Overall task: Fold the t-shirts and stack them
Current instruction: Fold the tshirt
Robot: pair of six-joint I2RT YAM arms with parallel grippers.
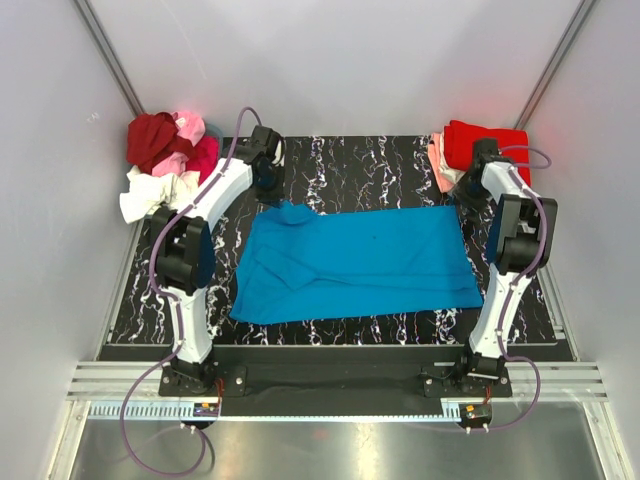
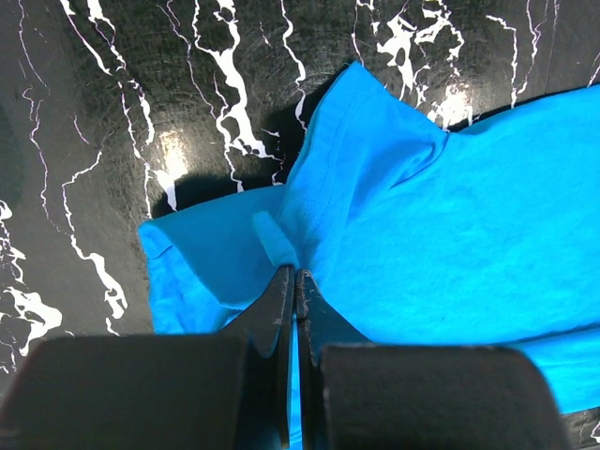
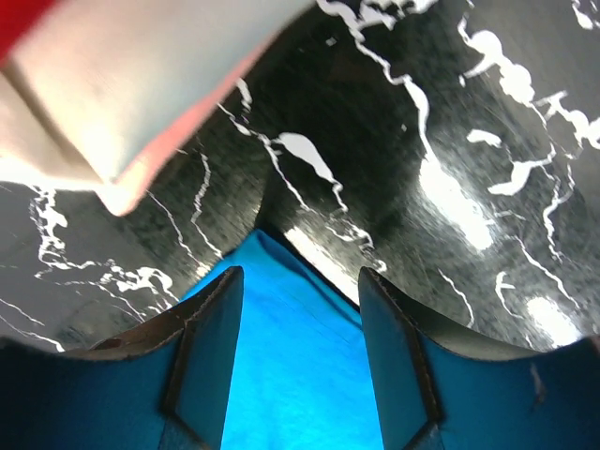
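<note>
The blue shirt (image 1: 360,260) lies spread flat in the middle of the table (image 1: 350,165). The left gripper (image 2: 295,281) has its jaws together, pinching a fold at the shirt's far left corner. The right gripper (image 3: 300,291) has its jaws apart over the far right corner.

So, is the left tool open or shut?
Shut on the blue shirt: in the left wrist view, the left tool is closed tight, with a raised fold of the cloth pinched at its tip.
</note>
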